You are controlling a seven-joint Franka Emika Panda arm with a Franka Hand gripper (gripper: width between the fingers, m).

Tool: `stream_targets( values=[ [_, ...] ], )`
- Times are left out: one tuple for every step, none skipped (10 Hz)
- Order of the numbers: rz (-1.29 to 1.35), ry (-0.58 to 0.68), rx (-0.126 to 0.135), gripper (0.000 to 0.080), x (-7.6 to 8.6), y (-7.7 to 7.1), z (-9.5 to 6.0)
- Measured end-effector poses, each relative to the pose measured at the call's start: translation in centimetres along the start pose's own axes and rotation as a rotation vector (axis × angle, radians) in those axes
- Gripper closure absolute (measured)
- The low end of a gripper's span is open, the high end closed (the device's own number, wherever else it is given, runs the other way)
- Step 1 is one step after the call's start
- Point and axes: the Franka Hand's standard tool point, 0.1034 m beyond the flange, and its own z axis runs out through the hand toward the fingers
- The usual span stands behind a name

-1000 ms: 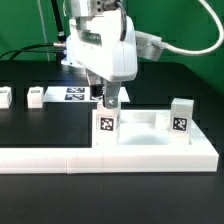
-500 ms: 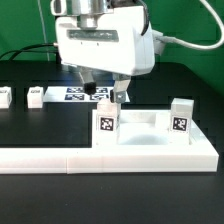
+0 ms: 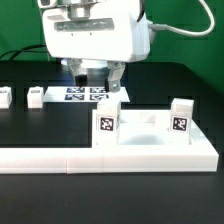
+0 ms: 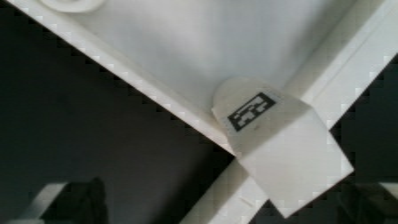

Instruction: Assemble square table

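The white square tabletop point(image 3: 150, 147) lies at the exterior view's right, rim up. Two white tagged legs stand on it, one at its left corner point(image 3: 107, 124) and one at its right point(image 3: 180, 116). My gripper point(image 3: 101, 88) hangs above and behind the left leg, clear of it, open and empty. In the wrist view the tabletop point(image 4: 214, 40) and the tagged leg point(image 4: 267, 125) lie below my gripper point(image 4: 222, 205), with the dark fingertips point(image 4: 71, 200) wide apart at the frame edge.
Two loose white legs point(image 3: 36, 96) point(image 3: 4, 97) lie at the exterior view's far left. The marker board point(image 3: 84, 94) lies behind the gripper. A long white L-shaped rail point(image 3: 50, 157) runs along the front, against the tabletop.
My gripper has risen from just above the left leg and shifted toward the exterior view's left. The leg stays standing on the tabletop.
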Motion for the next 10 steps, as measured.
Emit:
stream_targets(
  values=[
    [-0.005,0.005,0.002,0.0151,0.0,0.0,0.0],
    [-0.070,0.032,0.010,0.0151,-0.1,-0.3,0.1],
    [-0.172,0.041,0.007,0.0151,-1.0,0.0,0.4],
    [-0.266,0.046,-0.002,0.0151,-1.2,1.3,0.8],
    [-0.369,0.040,-0.012,0.0151,-1.3,2.1,1.1],
    [-0.445,0.017,-0.021,0.0151,-1.7,2.4,1.4],
    [-0.461,-0.001,-0.028,0.0151,-2.1,2.7,1.8],
    [-0.458,0.016,-0.027,0.0151,-2.1,2.7,1.8],
    [-0.457,0.018,-0.027,0.0151,-2.0,2.7,1.8],
    [-0.456,0.017,-0.028,0.0151,-2.0,2.8,1.9]
  ],
)
